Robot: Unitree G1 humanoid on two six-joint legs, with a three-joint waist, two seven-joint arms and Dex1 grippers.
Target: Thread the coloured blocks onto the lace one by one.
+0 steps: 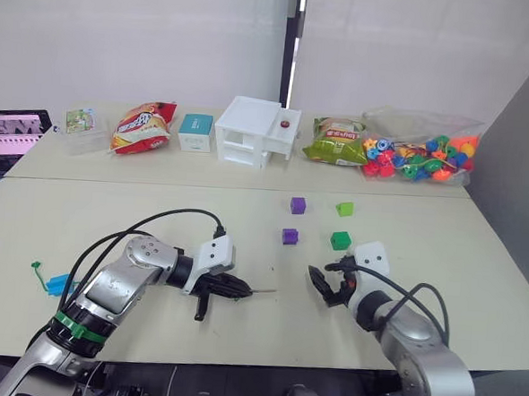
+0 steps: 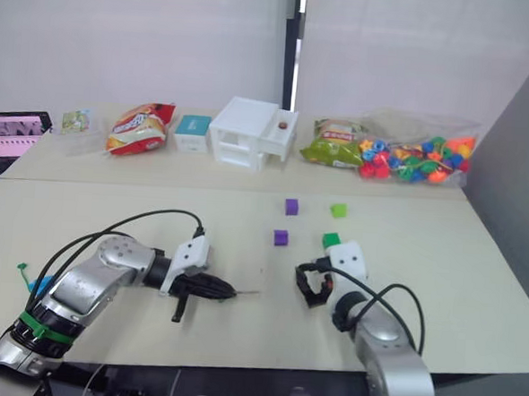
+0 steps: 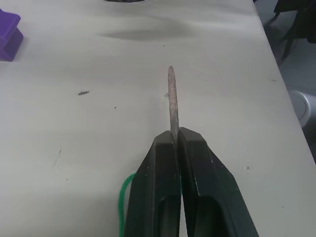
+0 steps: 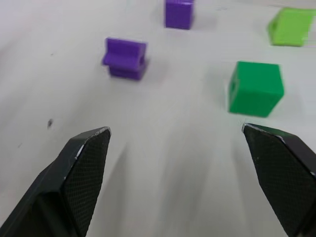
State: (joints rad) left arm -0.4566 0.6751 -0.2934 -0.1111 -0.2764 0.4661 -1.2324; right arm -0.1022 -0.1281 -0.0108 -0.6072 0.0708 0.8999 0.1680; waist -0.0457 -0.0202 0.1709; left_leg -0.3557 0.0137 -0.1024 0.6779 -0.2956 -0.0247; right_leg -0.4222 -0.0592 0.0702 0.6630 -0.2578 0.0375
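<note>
My left gripper point(image 1: 241, 289) is shut on the lace, and the stiff pale tip point(image 3: 172, 96) sticks out past the fingers, pointing right. A bit of green cord point(image 3: 121, 202) trails behind them. The lace's knotted green end point(image 1: 36, 267) lies at the far left beside a blue block point(image 1: 59, 284). Two purple blocks point(image 1: 290, 236) point(image 1: 298, 205), a dark green block point(image 1: 340, 240) and a light green block point(image 1: 345, 208) sit on the table right of centre. My right gripper point(image 1: 326, 287) is open and empty, just short of the dark green block point(image 4: 256, 88).
Along the back edge stand a tablet point(image 1: 12, 133), a clear box point(image 1: 80, 126), a red snack bag point(image 1: 143, 126), a teal box point(image 1: 196, 132), a white drawer unit point(image 1: 255, 132), a green snack bag point(image 1: 335, 141) and a sealed bag of beads point(image 1: 420, 154).
</note>
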